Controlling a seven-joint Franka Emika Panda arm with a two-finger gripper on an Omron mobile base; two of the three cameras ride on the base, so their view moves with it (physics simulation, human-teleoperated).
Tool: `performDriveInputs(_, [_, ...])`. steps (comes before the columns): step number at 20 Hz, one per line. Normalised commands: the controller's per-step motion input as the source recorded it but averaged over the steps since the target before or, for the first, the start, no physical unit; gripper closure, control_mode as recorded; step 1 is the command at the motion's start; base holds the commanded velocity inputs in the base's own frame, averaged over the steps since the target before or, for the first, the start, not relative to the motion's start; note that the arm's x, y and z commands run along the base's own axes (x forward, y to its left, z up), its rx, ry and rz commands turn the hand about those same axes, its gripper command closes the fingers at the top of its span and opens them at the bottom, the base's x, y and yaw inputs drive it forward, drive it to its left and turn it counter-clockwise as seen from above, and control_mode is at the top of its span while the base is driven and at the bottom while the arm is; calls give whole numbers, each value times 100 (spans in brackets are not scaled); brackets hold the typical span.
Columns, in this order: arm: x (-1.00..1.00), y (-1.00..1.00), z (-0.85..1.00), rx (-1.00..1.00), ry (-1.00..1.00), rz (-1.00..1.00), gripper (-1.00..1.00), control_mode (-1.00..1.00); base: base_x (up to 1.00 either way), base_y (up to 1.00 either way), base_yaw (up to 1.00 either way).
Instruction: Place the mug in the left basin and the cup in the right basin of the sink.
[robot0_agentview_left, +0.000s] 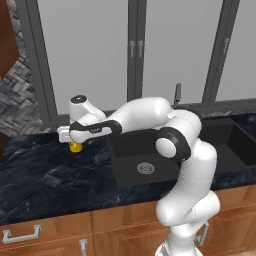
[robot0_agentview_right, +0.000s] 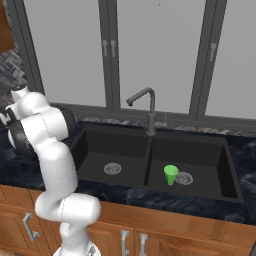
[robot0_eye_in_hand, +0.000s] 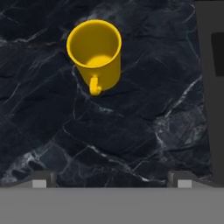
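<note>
The yellow mug (robot0_eye_in_hand: 96, 54) stands upright on the black marble counter, its handle facing the bottom of the hand view. It peeks out under my hand as the mug (robot0_agentview_left: 76, 146), left of the sink. My gripper (robot0_eye_in_hand: 111, 180) hovers above it, open, with nothing between the fingertips (robot0_eye_in_hand: 41, 179); from the left base it shows as the gripper (robot0_agentview_left: 70, 139). The green cup (robot0_agentview_right: 171, 175) stands upright in the right basin (robot0_agentview_right: 205, 155), beside its drain. The left basin (robot0_agentview_right: 97, 150) holds only its silver drain and appears as the left basin (robot0_agentview_left: 127, 150) too.
A slim dark faucet (robot0_agentview_right: 149, 107) rises behind the ridge between the basins. The sink's rim (robot0_eye_in_hand: 210, 96) runs along the right of the hand view. Black marble counter (robot0_agentview_left: 45, 175) spreads left of the sink; wooden cabinets (robot0_agentview_left: 60, 232) sit below.
</note>
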Motion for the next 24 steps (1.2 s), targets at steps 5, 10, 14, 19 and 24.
performDriveInputs(5, [16, 4, -16, -2, 0, 0, -100, -100, 0, 0, 0])
performDriveInputs(10, [24, 2, -13, -2, 0, 0, -100, -100, 0, 0, 0])
performDriveInputs(14, [21, 4, -10, -1, 0, 0, -100, -100, 0, 0, 0])
performDriveInputs(19, [11, 18, -13, 0, 0, 0, -100, -100, 0, 0, 0])
performDriveInputs(24, [12, 12, -11, 0, 0, -2, -100, -100, 0, 0, 0])
